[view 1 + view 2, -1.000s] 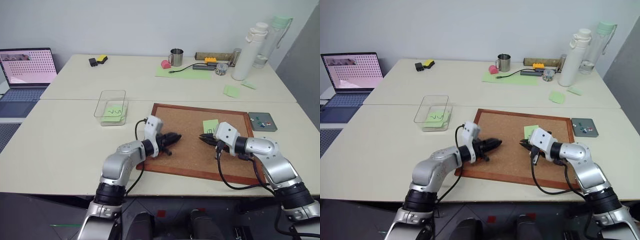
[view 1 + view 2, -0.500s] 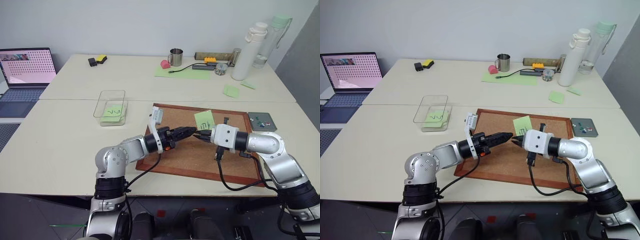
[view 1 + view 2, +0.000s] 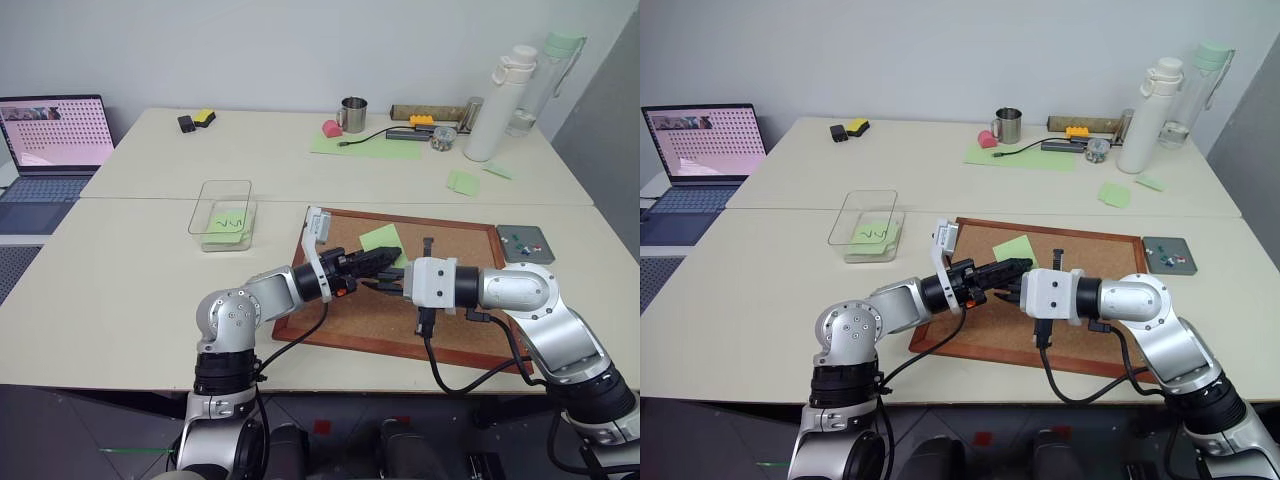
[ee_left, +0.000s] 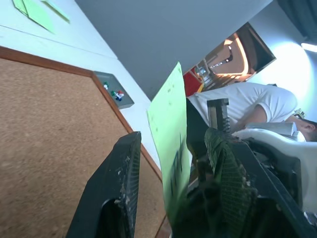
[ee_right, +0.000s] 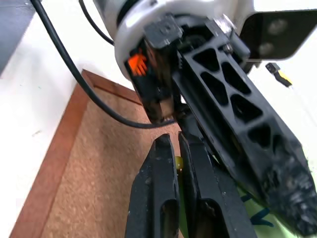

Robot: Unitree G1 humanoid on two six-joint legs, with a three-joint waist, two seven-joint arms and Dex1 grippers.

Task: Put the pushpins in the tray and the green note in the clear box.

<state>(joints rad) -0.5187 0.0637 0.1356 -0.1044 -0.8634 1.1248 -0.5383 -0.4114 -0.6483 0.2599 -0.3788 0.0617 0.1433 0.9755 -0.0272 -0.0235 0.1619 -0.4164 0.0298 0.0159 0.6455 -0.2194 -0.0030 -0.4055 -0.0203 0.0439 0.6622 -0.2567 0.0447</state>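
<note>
The green note (image 3: 380,238), marked with dark handwriting, hangs tilted above the cork board (image 3: 450,322). My right gripper (image 3: 377,286) is shut on its lower edge. My left gripper (image 3: 388,258) points across from the other side and is open, one finger (image 4: 124,173) on each side of the green note (image 4: 168,124), not pressing it. The small grey tray (image 3: 538,254) sits right of the board with the pushpins (image 3: 519,239) in it. Left of the board stands the clear box (image 3: 222,190), with another scribbled green note inside.
A laptop (image 3: 55,130) is at the far left. A mug (image 3: 352,113), a large green sheet (image 3: 365,146), tools and two bottles (image 3: 500,100) line the back. Blank green notes (image 3: 462,182) lie behind the board. A person (image 4: 247,101) shows in the left wrist view.
Both grippers rose and came together over the board. The right one carried the note off the board and to the left; the left one opened and now straddles the note.
</note>
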